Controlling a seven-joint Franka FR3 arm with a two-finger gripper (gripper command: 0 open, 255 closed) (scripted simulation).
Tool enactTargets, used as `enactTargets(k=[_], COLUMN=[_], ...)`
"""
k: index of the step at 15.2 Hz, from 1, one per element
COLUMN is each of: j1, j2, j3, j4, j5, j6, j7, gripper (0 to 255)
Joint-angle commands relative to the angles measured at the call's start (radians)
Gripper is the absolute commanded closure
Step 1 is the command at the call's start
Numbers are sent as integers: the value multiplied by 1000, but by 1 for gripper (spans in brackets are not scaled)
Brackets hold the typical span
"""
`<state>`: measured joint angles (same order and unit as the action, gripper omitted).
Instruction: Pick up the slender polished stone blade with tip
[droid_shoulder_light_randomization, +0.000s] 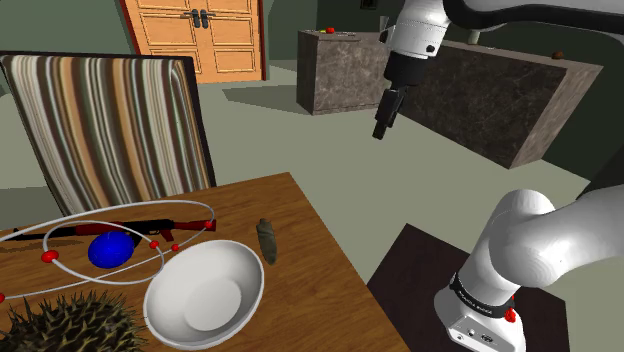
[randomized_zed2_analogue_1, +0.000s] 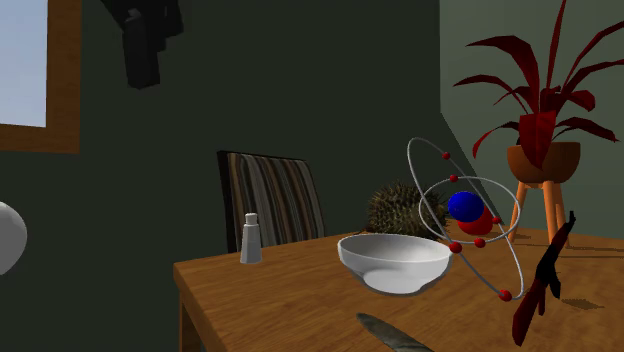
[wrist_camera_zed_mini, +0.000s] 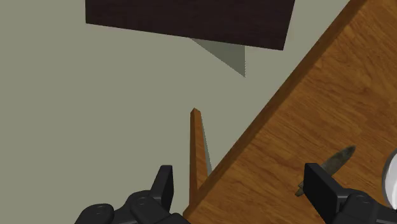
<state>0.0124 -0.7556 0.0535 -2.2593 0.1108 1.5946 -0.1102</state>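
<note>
The stone blade (droid_shoulder_light_randomization: 267, 240) is a slim, dark grey, pointed piece lying flat on the wooden table (droid_shoulder_light_randomization: 300, 215), near its edge and just beyond the white bowl (droid_shoulder_light_randomization: 205, 295). In the second exterior view the blade (randomized_zed2_analogue_1: 393, 336) lies at the table's front. My gripper (droid_shoulder_light_randomization: 381, 130) hangs high in the air, well above and off to the side of the table, past its edge. In the wrist view the gripper (wrist_camera_zed_mini: 242, 188) is open with nothing between its fingers. There the blade (wrist_camera_zed_mini: 327, 167) lies far below, close by one finger (wrist_camera_zed_mini: 321, 188).
On the table stand a wire atom model with a blue ball (droid_shoulder_light_randomization: 110, 250), a red toy rifle (droid_shoulder_light_randomization: 120, 232), a spiky fruit (droid_shoulder_light_randomization: 70, 325) and a grey shaker (randomized_zed2_analogue_1: 251, 240). A striped chair (droid_shoulder_light_randomization: 110, 130) stands behind it. A potted red plant (randomized_zed2_analogue_1: 540, 120) and stone counters (droid_shoulder_light_randomization: 500, 95) stand further off.
</note>
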Motion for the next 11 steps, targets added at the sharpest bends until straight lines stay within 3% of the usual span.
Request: enactTargets(k=[1,11], j1=[0,-26], j2=[0,158], j3=[0,240], j4=[0,-49], j5=[0,129], j6=[0,169], j7=[0,422], gripper=[0,0])
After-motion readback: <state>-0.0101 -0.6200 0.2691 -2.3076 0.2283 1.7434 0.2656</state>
